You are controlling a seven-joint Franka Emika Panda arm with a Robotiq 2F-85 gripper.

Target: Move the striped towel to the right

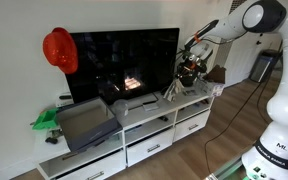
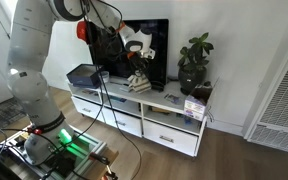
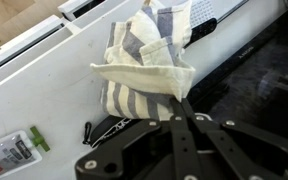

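Note:
The striped towel (image 3: 149, 55), cream with grey-blue stripes, is bunched up over the white cabinet top (image 3: 44, 100) in front of the TV. My gripper (image 3: 179, 100) is shut, with its fingertips pinching a fold of the towel's cloth. In both exterior views the towel (image 1: 172, 90) (image 2: 139, 83) hangs below the gripper (image 1: 189, 68) (image 2: 136, 62). Its lower end is at or just above the cabinet top, and I cannot tell whether it touches.
A black TV (image 1: 124, 60) stands right behind the towel. A potted plant (image 2: 194, 62) and a small card (image 2: 194, 108) stand at one end of the cabinet, and a grey bin (image 2: 82, 74) at the other. A red hat (image 1: 59, 48) hangs on the TV's corner. A black remote (image 3: 109, 128) and a green-capped item (image 3: 14, 152) lie near the towel.

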